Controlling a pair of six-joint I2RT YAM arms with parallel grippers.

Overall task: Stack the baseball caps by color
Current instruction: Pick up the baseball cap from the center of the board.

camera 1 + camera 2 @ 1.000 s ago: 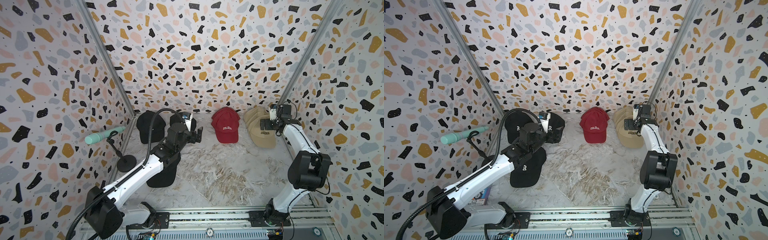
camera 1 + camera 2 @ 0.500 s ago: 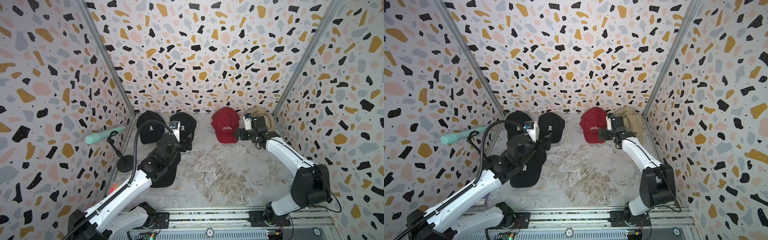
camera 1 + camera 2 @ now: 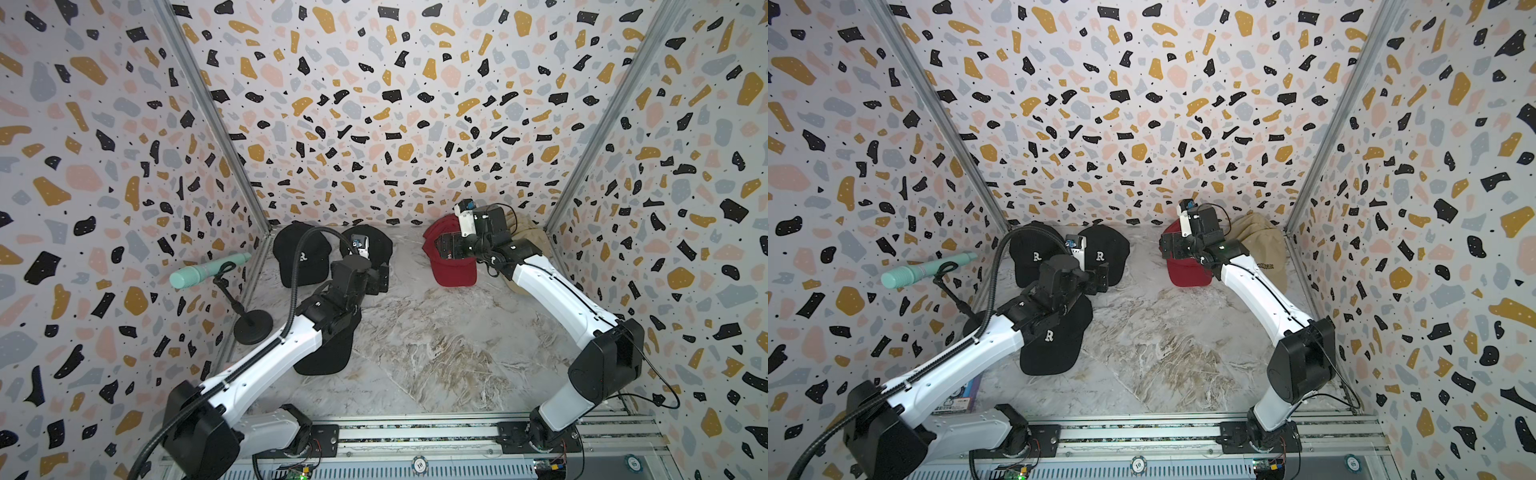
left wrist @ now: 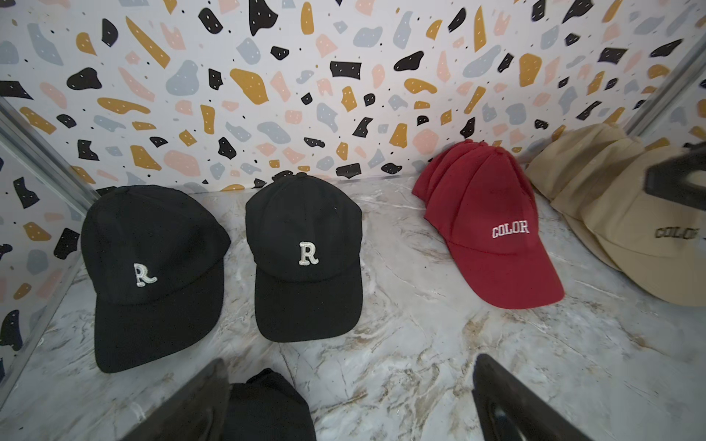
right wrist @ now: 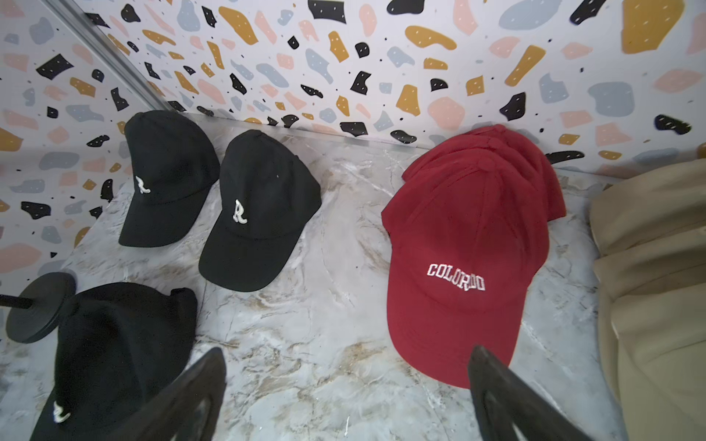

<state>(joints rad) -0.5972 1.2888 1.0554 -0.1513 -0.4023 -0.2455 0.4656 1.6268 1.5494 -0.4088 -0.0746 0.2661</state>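
Observation:
Two black baseball caps [image 4: 153, 267] [image 4: 305, 256] with a white R lie side by side at the back left. A third black cap [image 3: 1054, 345] lies nearer the front, under my left arm. My left gripper [image 4: 349, 366] hovers open above the floor between the third cap and the back pair, holding nothing. Dark red caps [image 5: 458, 267] are stacked at the back, right of centre. My right gripper [image 5: 345, 355] is open over the floor by the red brim. Tan caps [image 3: 1262, 253] are piled in the back right corner, partly hidden by the right arm.
A teal microphone [image 3: 208, 270] on a black stand with a round base [image 3: 252, 328] is against the left wall. Patterned walls close in three sides. A metal rail [image 3: 415, 432] runs along the front. Bare marble floor [image 3: 436, 340] fills the middle.
My right arm has swung left from the tan pile to the red stack. The left gripper drew back a little, then edged forward again. Both stayed open.

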